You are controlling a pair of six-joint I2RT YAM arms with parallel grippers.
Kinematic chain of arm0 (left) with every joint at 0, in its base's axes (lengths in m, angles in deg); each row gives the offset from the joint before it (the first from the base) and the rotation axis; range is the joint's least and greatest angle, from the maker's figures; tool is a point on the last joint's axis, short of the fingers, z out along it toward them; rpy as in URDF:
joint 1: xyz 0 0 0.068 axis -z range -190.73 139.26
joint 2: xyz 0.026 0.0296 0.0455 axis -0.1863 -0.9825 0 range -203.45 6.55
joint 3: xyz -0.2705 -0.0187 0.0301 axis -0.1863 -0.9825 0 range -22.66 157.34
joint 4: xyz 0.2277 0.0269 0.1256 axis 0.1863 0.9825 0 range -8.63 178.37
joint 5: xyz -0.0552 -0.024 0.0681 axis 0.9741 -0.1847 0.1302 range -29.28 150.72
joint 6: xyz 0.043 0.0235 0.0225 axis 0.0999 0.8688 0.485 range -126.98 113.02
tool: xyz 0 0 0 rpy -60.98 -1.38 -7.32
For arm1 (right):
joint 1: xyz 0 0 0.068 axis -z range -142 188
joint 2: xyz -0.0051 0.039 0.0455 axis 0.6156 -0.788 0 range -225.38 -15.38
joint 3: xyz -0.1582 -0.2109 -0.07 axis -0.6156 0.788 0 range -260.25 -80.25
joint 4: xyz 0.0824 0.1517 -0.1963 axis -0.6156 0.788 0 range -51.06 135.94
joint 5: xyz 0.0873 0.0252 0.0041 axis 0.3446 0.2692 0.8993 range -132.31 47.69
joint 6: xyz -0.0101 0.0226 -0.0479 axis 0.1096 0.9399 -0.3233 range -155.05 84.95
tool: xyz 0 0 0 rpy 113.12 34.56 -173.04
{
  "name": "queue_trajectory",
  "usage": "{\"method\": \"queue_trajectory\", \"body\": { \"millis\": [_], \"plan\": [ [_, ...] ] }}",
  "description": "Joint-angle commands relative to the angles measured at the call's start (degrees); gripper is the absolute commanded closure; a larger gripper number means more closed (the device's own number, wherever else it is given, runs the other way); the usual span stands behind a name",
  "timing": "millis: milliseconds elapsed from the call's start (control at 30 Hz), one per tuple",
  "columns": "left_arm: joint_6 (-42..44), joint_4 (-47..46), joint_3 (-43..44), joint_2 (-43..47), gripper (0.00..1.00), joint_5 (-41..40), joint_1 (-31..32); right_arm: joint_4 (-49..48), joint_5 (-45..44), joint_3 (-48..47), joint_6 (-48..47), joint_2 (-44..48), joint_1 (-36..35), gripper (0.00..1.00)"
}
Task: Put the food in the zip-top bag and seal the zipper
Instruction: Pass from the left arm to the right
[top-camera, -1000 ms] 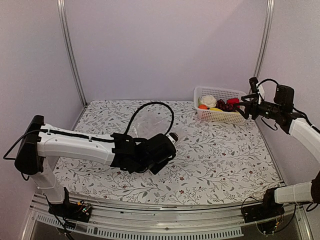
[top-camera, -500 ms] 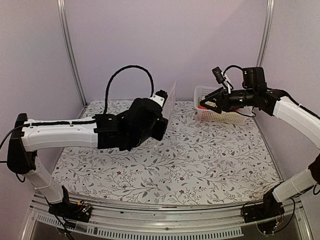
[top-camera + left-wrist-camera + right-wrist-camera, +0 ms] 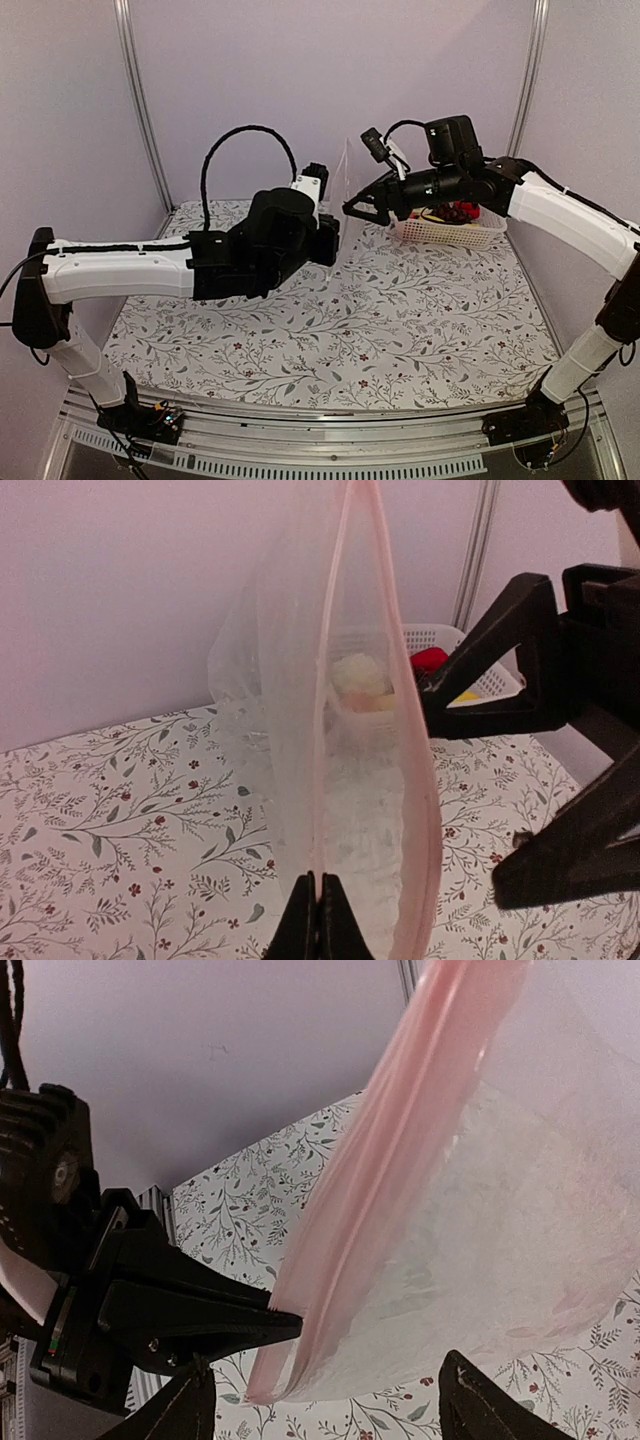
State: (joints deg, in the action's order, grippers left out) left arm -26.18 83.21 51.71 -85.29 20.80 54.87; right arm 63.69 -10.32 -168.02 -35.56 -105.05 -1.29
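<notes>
My left fingers [image 3: 303, 928] are pinched shut on 1 end of the pale pink zipper strip [image 3: 400, 1130], with the clear crinkly plastic bag [image 3: 370, 810] upright off the floral surface [image 3: 400, 320]. My right fingers [image 3: 185, 1410] are spread wide just beside its mouth. The toy food [image 3: 455, 212] lies in the white lattice basket [image 3: 450, 232].

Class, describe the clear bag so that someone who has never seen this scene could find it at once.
Start at the floral table, then look above it, between the two arms. The bag is held up there, pinched at one edge by the left gripper. Unlike the white lattice basket behind it, it is clear and crinkly, with a pale pink strip along its mouth.
</notes>
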Motion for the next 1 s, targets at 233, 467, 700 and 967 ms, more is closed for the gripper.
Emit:
{"method": "queue_trajectory", "body": {
  "millis": [233, 467, 700, 967],
  "plan": [
    [0.48, -5.86, -2.39, -0.42, 1.00, -0.58, 1.40, 3.14, -17.22, -7.16, 8.69, -6.05, -0.96, 0.33],
    [0.80, -6.33, -1.88, -2.52, 1.00, -0.86, 2.50, 2.87, -18.38, -7.66, 9.74, -7.90, -0.96, 0.54],
    [-1.97, -5.23, -1.33, -4.25, 1.00, -3.62, 2.80, 1.81, -9.85, -7.29, 9.48, -9.57, -1.39, 1.00],
    [-12.09, -4.99, -0.46, -4.73, 0.54, -12.04, 1.09, 1.00, -16.51, -5.89, 7.14, -7.40, -6.55, 1.00]
  ]
}}
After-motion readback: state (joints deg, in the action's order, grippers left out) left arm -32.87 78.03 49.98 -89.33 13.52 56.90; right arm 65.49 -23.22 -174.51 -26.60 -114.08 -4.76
